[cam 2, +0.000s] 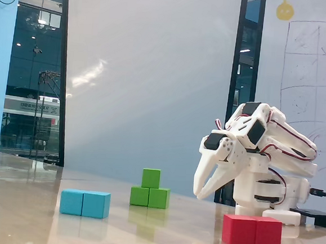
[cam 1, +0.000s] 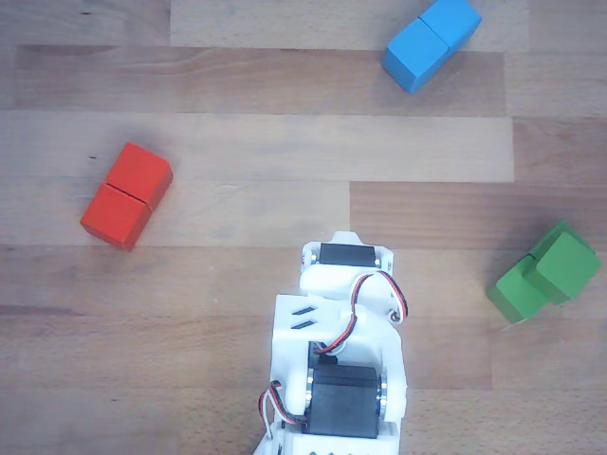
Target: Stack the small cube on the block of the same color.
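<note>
The small cube (cam 2: 151,178) sits stacked on the green block (cam 2: 149,197), far back at the middle of the tabletop (cam 2: 160,229) in the fixed view. The end effector (cam 2: 203,193) hangs empty to their right, fingers closed, above the red block (cam 2: 252,231); a blue block (cam 2: 85,203) lies left.

In the fixed view the small cube (cam 2: 151,178) sits atop the block of the same color (cam 2: 149,197), between two other double blocks (cam 2: 85,203) (cam 2: 252,231), left of the arm (cam 2: 261,163).

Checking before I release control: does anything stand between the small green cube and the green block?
Nothing does: the small cube already sits on the green block. The gripper hangs apart, empty, jaws closed.
</note>
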